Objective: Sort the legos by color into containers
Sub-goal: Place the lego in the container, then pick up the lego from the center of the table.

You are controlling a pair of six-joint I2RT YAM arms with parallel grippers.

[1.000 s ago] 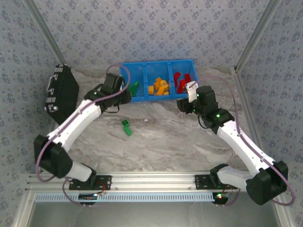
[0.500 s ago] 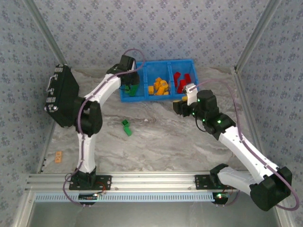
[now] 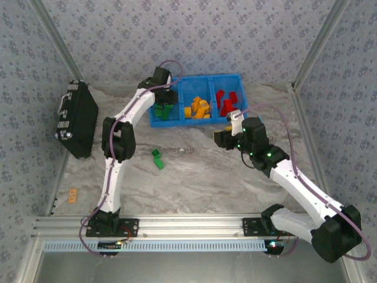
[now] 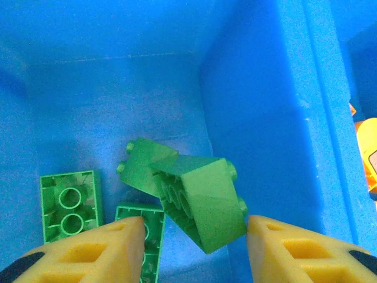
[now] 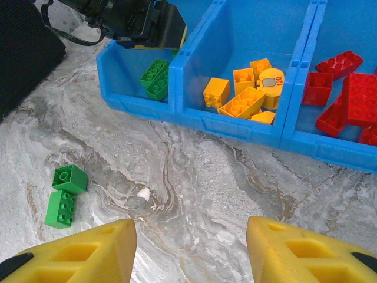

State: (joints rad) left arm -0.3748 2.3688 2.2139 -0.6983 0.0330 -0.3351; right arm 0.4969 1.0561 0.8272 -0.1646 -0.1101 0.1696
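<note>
We see left tool (image 4: 194, 227), fingers (image 4: 100, 250) apart, inside bin's (image 3: 194, 123) left compartment at tabletop (image 3: 200, 183) far edge; tilted green brick (image 4: 203, 203) rests on other greens (image 4: 70, 206), unclamped. Right tool (image 5: 191, 230) apart, empty, over tabletop centre. Two green legos (image 5: 65, 194) lie left of centre.

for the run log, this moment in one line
left gripper open over green compartment | right gripper open, empty | two green legos on table
</note>
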